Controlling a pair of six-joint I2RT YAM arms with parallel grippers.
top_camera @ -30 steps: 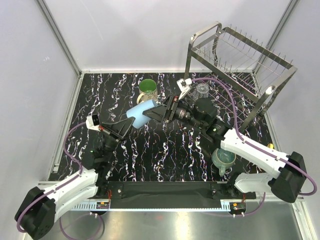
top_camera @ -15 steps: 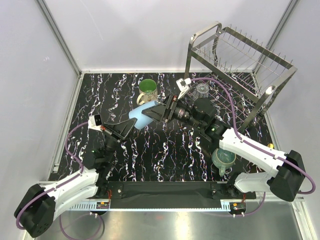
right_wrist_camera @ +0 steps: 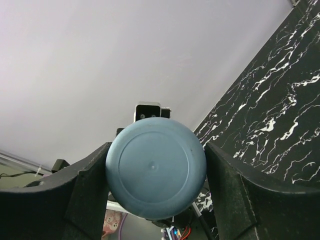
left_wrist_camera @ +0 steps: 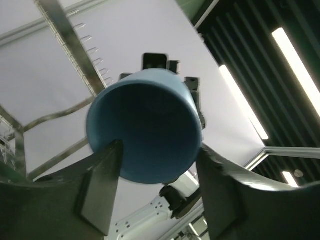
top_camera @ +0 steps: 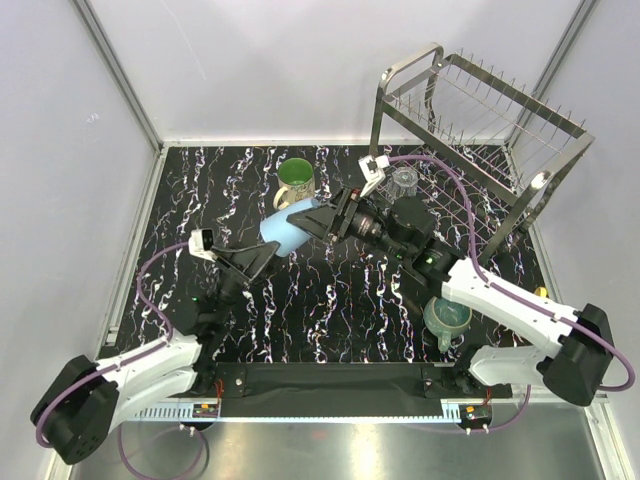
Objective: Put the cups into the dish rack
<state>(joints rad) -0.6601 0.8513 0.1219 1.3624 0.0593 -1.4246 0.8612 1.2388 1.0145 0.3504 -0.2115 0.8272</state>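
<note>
The small light-blue cup (top_camera: 284, 228) hangs on its side above the table, between my two grippers. My right gripper (top_camera: 306, 215) is shut on its base end; in the right wrist view the round base (right_wrist_camera: 156, 173) fills the gap and both fingers press its sides. My left gripper (top_camera: 266, 252) stands open at the cup's other end. In the left wrist view the cup (left_wrist_camera: 145, 130) sits just past the spread fingertips, with a gap at the right finger. The dish rack (top_camera: 480, 115) stands at the back right.
A cream mug with a green inside (top_camera: 295, 178) stands on the table behind the cup. A clear glass tumbler (top_camera: 404, 181) is at the rack's lower left. A teal mug (top_camera: 447, 318) sits beside my right arm. Rack wires (left_wrist_camera: 70, 45) show in the left wrist view.
My left gripper has opened and let go of the light-blue cup. My right jaws have closed in on the cup's base, and the cup has shifted slightly right.
</note>
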